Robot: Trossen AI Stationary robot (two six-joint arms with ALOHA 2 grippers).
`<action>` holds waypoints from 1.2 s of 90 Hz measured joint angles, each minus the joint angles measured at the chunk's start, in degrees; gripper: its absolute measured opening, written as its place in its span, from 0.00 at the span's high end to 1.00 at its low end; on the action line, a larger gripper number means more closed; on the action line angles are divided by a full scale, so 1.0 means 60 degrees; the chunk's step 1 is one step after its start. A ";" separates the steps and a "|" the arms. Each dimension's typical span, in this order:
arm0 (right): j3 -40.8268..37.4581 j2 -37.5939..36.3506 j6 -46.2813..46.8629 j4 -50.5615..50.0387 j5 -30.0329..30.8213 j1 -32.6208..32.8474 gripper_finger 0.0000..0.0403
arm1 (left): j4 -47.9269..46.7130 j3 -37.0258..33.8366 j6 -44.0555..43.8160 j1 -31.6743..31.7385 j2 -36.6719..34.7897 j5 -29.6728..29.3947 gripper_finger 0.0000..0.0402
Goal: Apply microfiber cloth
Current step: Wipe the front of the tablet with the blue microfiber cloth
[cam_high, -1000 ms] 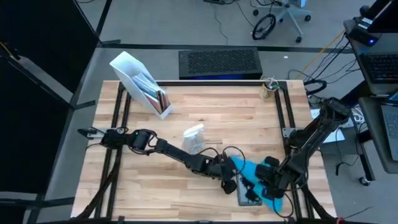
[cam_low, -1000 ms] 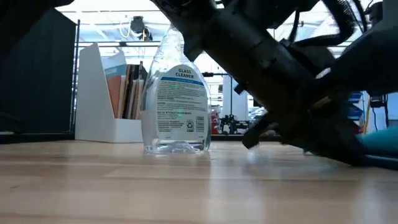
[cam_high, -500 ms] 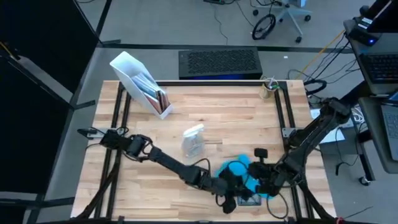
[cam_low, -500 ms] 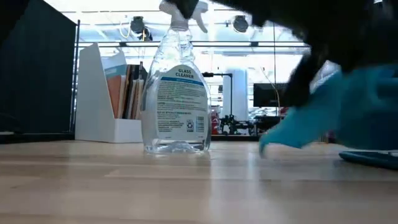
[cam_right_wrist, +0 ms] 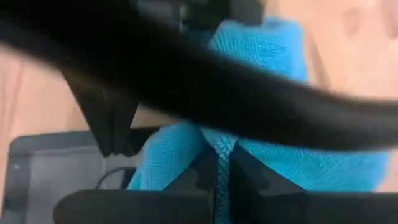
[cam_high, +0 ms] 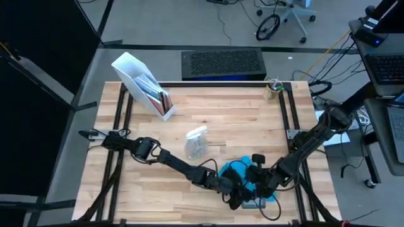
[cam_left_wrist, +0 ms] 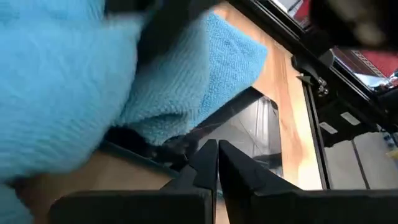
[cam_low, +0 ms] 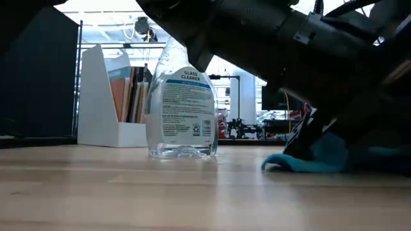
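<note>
1. Looking straight down, the high view shows the microfiber cloth (cam_high: 243, 173) bunched at the near right part of the tabletop (cam_high: 208, 120), lying partly over the dark grey tablet (cam_high: 252, 203). The left tool (cam_high: 237, 192) reaches in from the left and the right tool (cam_high: 257, 178) from the right; both meet at the cloth, only the right one holding it. A clear spray bottle (cam_high: 196, 141) stands near the middle, and a white file holder (cam_high: 142, 85) stands at the far left corner.
2. At tabletop height, the low view shows the cloth (cam_low: 321, 157) resting low on the wood under the dark arms, well to the right of the spray bottle (cam_low: 182, 106). Which tool is which cannot be told here.
3. From the left wrist view, the left tool (cam_left_wrist: 217, 165) has its fingers pressed together with nothing visibly between them, just beside the cloth (cam_left_wrist: 93, 87), which drapes over the tablet (cam_left_wrist: 245, 134).
4. From the right wrist view, the right tool (cam_right_wrist: 217, 168) is clenched on a fold of the cloth (cam_right_wrist: 273, 81); the tablet (cam_right_wrist: 62, 162) lies beneath.
</note>
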 joint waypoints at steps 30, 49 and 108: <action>-0.0326 0.0373 -0.0211 0.0301 0.0237 -0.0362 1.00 | -0.0570 0.0007 0.0537 -0.0047 0.0012 0.0365 1.00; -0.0352 0.0387 -0.0677 0.0694 0.0175 -0.0383 1.00 | -0.0909 0.0132 0.2018 -0.0084 0.0018 0.0215 1.00; -0.0370 0.0451 -0.1017 0.1102 0.0186 -0.0380 1.00 | -0.2581 0.1763 0.4120 -0.0027 0.0636 0.0066 1.00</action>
